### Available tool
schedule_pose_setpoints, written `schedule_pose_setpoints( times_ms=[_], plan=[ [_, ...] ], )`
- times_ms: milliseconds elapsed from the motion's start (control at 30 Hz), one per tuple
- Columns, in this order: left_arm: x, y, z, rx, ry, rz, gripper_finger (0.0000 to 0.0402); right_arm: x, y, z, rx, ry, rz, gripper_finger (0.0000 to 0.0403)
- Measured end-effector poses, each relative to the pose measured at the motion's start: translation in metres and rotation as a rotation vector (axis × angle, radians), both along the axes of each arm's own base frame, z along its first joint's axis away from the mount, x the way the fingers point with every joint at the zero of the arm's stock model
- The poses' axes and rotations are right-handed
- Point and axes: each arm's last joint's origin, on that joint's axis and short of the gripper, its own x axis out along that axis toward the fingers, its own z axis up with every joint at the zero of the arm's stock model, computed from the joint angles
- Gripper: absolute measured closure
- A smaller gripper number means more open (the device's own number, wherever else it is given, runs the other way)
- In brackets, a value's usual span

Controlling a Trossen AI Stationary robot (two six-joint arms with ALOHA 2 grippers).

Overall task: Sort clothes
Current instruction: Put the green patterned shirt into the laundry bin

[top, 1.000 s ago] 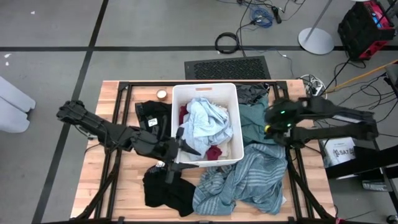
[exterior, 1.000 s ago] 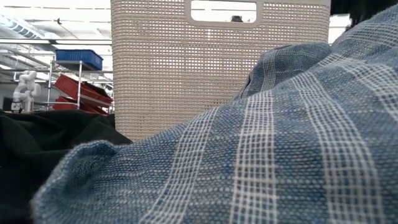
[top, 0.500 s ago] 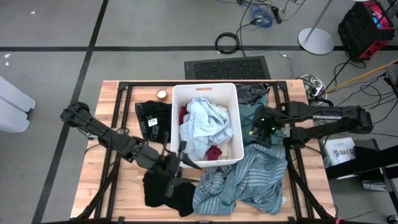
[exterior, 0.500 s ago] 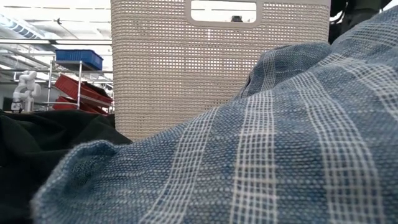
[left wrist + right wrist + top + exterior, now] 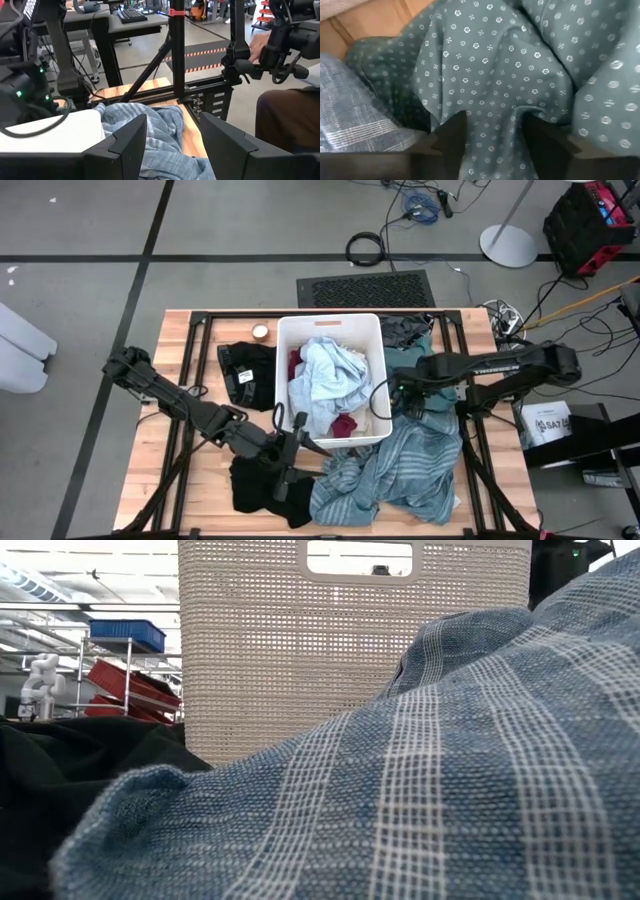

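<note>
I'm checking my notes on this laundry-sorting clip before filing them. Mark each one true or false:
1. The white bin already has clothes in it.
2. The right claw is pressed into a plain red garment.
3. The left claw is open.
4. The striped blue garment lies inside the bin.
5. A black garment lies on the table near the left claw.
1. True: the white bin holds a light blue garment and a small magenta piece.
2. False: the right claw is down on a teal garment with small white dots.
3. True: the left claw is open, nothing between its fingers.
4. False: the striped blue garment lies on the table, outside the bin.
5. True: the black garment is beside it.
</note>
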Motion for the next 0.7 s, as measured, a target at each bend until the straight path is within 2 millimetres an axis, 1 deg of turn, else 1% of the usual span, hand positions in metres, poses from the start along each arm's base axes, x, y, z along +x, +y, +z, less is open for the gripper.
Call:
schedule_pose_setpoints(
  times_ms=[67,167,200,300,400,533,700],
  plan=[
    [0.0,0.0,0.0,0.0,0.0,-0.002,0.0207,0.001,0.001,-0.002,0.026,0.01,0.0,0.0275],
    [0.0,-0.001,0.0,0.001,0.001,-0.003,0.0207,0.0,0.002,-0.001,0.056,0.006,0.0,0.0363],
    [0.0,-0.001,0.0,0.001,0.001,-0.003,0.0207,-0.001,0.002,0.0,0.066,0.005,0.003,0.0382],
    [0.0,-0.001,0.0,0.001,0.001,-0.003,0.0207,-0.008,0.003,0.009,0.079,-0.004,-0.009,0.0394],
    [0.0,0.0,0.0,0.002,0.002,-0.002,0.0207,-0.017,0.003,0.031,0.076,-0.029,-0.015,0.0401],
    [0.0,-0.001,0.0,-0.001,-0.001,-0.002,0.0207,-0.033,0.003,0.074,0.039,-0.165,-0.04,0.0402],
    [0.0,-0.001,0.002,-0.01,-0.022,-0.002,0.0207,-0.061,0.004,0.133,0.01,-0.463,-0.056,0.0402]
  ],
)
